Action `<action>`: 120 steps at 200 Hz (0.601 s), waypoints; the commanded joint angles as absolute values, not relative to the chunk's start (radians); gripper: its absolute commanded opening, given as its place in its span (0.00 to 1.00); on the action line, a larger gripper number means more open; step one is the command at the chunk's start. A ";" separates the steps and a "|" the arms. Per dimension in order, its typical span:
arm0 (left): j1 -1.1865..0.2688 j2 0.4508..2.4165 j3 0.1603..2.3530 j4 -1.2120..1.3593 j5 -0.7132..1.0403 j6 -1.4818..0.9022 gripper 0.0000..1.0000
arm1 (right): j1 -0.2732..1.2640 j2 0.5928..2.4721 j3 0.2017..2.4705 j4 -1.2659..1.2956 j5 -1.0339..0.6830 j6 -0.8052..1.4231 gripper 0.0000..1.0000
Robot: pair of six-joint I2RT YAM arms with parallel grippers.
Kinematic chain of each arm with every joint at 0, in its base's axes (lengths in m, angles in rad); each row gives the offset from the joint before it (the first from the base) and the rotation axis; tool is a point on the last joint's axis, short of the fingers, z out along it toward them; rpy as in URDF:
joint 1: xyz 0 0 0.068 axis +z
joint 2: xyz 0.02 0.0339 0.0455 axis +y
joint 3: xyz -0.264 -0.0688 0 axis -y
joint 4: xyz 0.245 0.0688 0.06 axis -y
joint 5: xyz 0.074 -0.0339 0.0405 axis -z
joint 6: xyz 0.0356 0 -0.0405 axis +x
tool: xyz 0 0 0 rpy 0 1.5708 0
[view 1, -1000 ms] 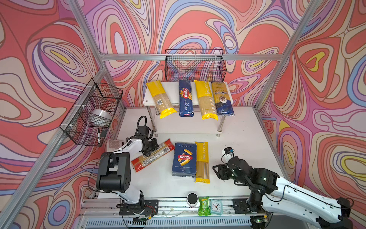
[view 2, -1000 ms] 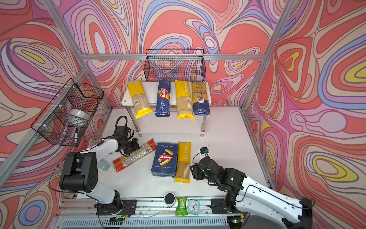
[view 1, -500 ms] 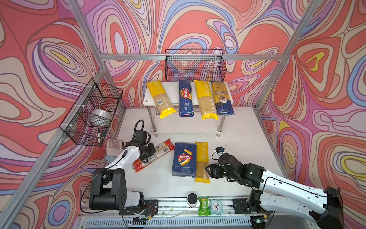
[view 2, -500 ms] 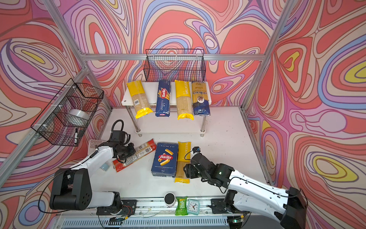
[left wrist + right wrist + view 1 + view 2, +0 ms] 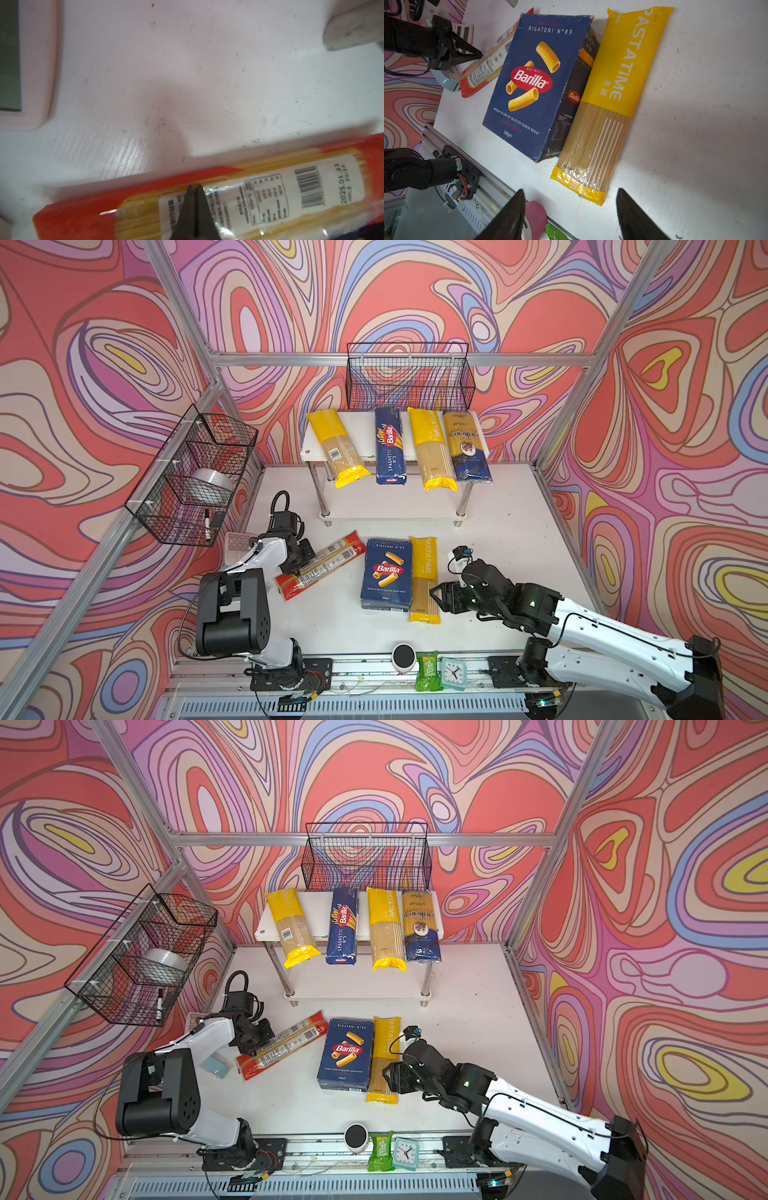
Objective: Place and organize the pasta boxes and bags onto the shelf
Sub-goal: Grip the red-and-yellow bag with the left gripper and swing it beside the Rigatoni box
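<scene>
black wire mesh basket [image 5: 409,377] on the back wall; second black wire basket [image 5: 166,510] at left holds a silvery tape roll [image 5: 212,485] and black marker [image 5: 206,524]. on the front rail: round black-topped white puck [image 5: 404,657], green snack packet [image 5: 428,672], teal alarm clock [image 5: 453,673].

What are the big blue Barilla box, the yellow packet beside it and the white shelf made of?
Rigatoni box: matte printed cardboard, judging by scuffed, whitened edges.
Yellow packet: thin glossy plastic film, clear where spaghetti shows through, crinkled at the ends.
Shelf: smooth white boards, plastic or coated wood, hard to tell, on shiny chrome-looking metal legs.
</scene>
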State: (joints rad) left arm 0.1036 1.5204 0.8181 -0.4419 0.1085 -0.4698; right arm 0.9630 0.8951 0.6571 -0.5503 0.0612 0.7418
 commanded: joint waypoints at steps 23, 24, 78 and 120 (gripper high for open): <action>0.115 1.507 0.755 -0.414 0.264 -0.480 0.00 | 0.959 0.853 0.644 -0.534 0.065 0.747 0.72; 0.114 1.505 0.752 -0.413 0.268 -0.482 0.00 | 0.959 0.853 0.642 -0.534 0.065 0.747 0.71; 0.110 1.365 0.577 -0.356 0.403 -0.556 0.00 | 0.959 0.863 0.628 -0.520 0.052 0.757 0.72; 0.057 1.267 0.489 -0.343 0.455 -0.614 0.00 | 0.959 0.899 0.632 -0.534 0.061 0.758 0.72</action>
State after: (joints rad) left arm 0.1047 1.3128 0.5568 -0.3069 0.3874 -0.5533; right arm 0.9627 0.8761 0.6373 -0.5297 0.0536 0.7513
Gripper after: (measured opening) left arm 0.047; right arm 0.718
